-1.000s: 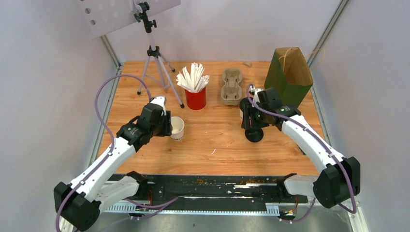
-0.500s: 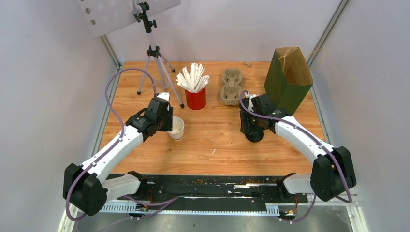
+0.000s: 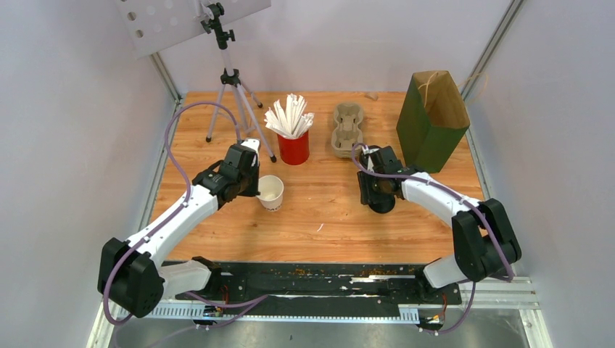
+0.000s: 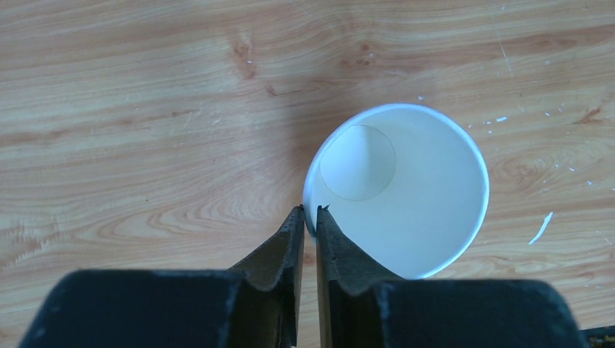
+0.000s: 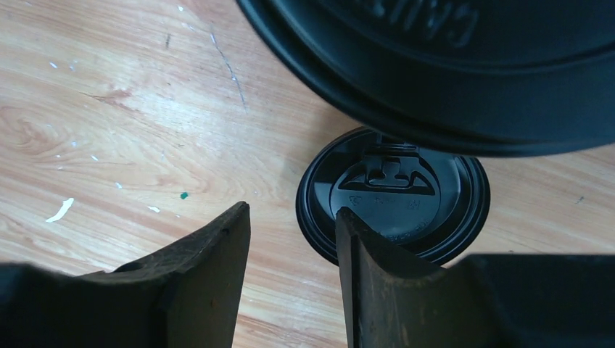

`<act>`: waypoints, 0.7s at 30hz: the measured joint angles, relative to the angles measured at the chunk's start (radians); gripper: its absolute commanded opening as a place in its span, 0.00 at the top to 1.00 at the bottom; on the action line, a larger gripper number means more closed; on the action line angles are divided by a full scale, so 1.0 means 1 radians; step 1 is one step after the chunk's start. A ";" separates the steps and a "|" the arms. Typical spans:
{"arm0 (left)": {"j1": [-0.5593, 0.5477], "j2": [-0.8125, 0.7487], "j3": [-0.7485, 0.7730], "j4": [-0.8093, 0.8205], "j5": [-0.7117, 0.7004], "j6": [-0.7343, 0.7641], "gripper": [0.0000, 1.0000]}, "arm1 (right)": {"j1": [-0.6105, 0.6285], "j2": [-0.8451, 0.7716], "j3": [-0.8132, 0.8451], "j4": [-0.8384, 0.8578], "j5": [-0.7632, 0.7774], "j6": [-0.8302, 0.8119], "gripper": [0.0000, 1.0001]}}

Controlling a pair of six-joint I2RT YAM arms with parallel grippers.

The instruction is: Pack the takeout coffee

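My left tool [image 4: 310,212] is pinched together on the wall of the open cup [image 4: 413,210], one finger outside and the other inside the rim. That white cup has no lid and stands upright on the bench [image 3: 326,225], left of centre.

My right tool [image 5: 292,210] has its fingers apart, low over the wood. The loose lid [image 5: 395,192] lies flat on the bench just ahead, its near edge under my right-hand finger, and nothing is clamped. A second lid [image 5: 450,65] fills the top of the right wrist view, nearer the camera and overlapping the loose one. I cannot see what it sits on.

Behind my left tool stand the red cup [image 3: 294,150] with its white straws [image 3: 290,114] and a tripod [image 3: 232,94], one leg reaching down near my wrist. The pulp tray [image 3: 347,130] lies just behind my right tool, and the green paper bag [image 3: 431,119] stands open to its right.
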 measured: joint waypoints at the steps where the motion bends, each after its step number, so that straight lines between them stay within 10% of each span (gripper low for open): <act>1: 0.000 0.000 0.000 0.002 0.008 0.002 0.85 | 0.000 0.004 -0.007 0.005 0.002 0.000 0.53; 9: 0.000 -0.010 0.000 0.009 0.105 0.009 0.85 | 0.000 0.015 -0.042 0.035 0.019 0.000 0.57; 21: 0.000 -0.058 0.000 0.004 0.148 0.006 0.52 | 0.001 0.024 -0.052 0.061 0.014 0.001 0.80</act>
